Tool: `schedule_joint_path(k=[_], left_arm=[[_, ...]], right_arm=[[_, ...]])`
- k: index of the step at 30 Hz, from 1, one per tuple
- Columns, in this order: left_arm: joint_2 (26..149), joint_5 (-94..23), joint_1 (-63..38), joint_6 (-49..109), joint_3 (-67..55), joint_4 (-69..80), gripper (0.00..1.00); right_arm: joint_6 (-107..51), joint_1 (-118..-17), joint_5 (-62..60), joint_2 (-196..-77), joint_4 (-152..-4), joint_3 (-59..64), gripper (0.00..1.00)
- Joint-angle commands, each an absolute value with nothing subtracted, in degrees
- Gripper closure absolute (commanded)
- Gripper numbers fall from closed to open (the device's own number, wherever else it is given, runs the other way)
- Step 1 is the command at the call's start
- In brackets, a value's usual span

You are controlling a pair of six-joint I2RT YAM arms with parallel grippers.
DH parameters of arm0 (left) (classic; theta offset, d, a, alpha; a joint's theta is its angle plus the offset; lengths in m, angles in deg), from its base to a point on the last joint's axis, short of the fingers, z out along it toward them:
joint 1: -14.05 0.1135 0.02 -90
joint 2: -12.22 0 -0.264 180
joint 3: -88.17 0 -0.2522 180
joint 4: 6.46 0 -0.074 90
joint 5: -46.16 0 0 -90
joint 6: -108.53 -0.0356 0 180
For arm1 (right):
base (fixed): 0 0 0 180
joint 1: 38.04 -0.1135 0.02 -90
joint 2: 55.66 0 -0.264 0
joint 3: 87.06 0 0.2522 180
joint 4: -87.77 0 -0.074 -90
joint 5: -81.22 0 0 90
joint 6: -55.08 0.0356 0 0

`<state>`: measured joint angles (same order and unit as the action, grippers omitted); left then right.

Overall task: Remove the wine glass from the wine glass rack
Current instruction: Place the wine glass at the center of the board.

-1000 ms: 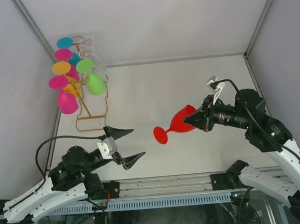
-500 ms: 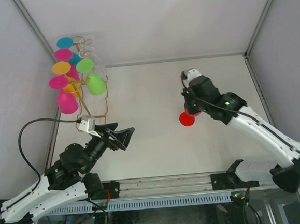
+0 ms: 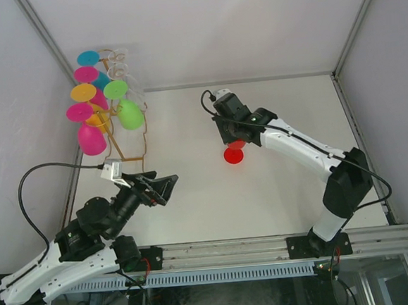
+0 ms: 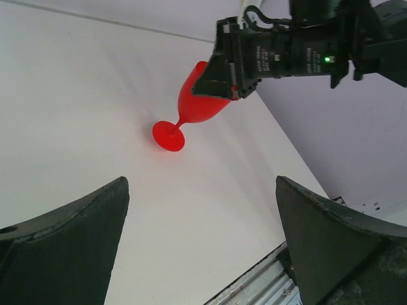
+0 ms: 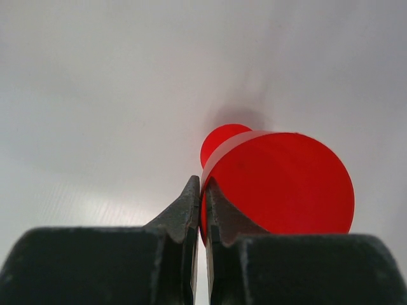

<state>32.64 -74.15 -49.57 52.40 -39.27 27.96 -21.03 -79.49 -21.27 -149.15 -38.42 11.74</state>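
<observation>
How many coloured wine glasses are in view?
6. Five hang on the wine glass rack, far left: cyan, upper magenta, orange, lower magenta, green. The red one is in the right gripper. Clear ones may hide there.

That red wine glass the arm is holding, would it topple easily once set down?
Probably tippy: the red wine glass has a tall bowl on a thin stem and small round foot. It looks like light plastic, since the right end effector holds it tilted by pinching just the rim.
</observation>
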Motion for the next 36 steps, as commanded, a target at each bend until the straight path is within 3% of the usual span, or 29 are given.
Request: schedule_joint_path(k=[1, 9, 24, 36], left_arm=[[31.98, -75.34, -49.47, 49.51, -36.23, 28.02, 0.0], [32.0, -78.75, -49.42, 53.16, -35.88, 31.03, 0.0], [32.2, -79.4, -49.43, 56.28, -36.32, 31.59, 0.0], [37.18, -79.9, -49.4, 54.92, -28.28, 39.3, 0.0]], right_arm=[[-20.94, -79.96, -20.44, -153.45, -41.62, 17.21, 1.0], [-20.29, -80.05, -19.55, -161.42, -37.3, 23.17, 1.0], [-22.96, -80.22, -18.4, -161.02, -36.51, 24.28, 0.89], [-24.42, -80.22, -17.48, -160.5, -34.88, 26.28, 0.85]])
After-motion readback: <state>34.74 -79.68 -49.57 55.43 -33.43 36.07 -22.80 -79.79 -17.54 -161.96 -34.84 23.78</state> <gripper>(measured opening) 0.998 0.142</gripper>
